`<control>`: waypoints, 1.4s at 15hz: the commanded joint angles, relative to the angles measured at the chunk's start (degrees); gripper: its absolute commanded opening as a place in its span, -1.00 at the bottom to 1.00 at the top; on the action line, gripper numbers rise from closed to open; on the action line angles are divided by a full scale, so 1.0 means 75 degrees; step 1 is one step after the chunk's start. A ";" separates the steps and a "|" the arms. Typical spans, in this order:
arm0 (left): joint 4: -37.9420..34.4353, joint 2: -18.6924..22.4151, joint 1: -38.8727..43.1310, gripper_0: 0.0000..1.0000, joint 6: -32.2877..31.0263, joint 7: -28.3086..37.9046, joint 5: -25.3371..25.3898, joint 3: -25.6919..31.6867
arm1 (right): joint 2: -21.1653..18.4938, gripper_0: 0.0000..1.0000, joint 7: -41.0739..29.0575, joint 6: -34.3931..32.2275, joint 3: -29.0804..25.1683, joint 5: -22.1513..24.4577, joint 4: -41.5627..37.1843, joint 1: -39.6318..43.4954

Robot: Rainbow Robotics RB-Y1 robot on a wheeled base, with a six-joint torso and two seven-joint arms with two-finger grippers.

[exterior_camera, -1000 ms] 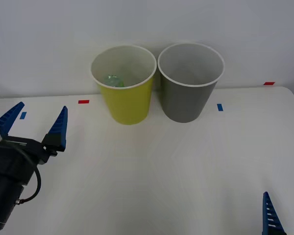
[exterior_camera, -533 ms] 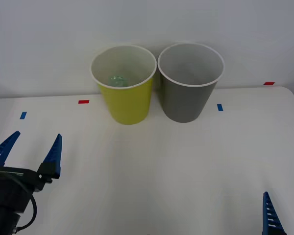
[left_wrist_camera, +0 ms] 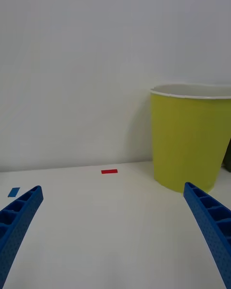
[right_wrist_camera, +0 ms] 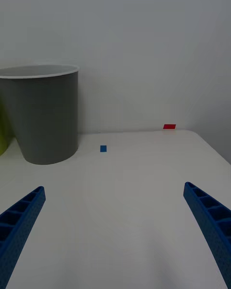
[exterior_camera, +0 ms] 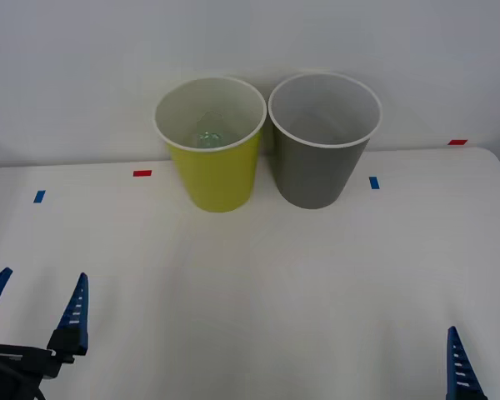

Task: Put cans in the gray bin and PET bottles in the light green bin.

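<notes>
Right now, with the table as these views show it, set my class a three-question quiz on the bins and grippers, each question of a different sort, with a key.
1. True or false: the gray bin stands on the robot's left of the light green bin.
2. Multiple choice: what lies inside the light green bin? A) nothing B) a PET bottle C) a red can
3. Short answer: how do the fingers of the left gripper stand, and are they holding anything?

Key:
1. False; the gray bin is on the robot's right of it.
2. B; something clear and greenish lies low inside.
3. Spread open, holding nothing, well above the table's near left edge.
</notes>
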 commanded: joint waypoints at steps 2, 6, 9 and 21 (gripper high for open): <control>0.0456 -0.0004 0.0691 1.00 -0.0869 0.0278 -0.0327 -0.0168 | 0.0000 1.00 0.0000 0.0000 0.0000 0.0000 0.0000 0.0000; 0.0456 -0.0086 0.1195 1.00 -0.0963 0.0348 -0.0515 -0.0168 | 0.0000 1.00 0.0000 0.0000 0.0000 0.0000 0.0000 0.0000; 0.0456 -0.0156 0.1546 1.00 -0.1115 0.0395 -0.0644 -0.0168 | 0.0000 1.00 0.0000 0.0000 0.0000 0.0000 0.0000 0.0000; 0.0468 -0.0168 0.1957 1.00 -0.1209 0.0512 -0.0820 -0.0168 | 0.0000 1.00 0.0000 0.0000 0.0000 0.0000 0.0000 0.0000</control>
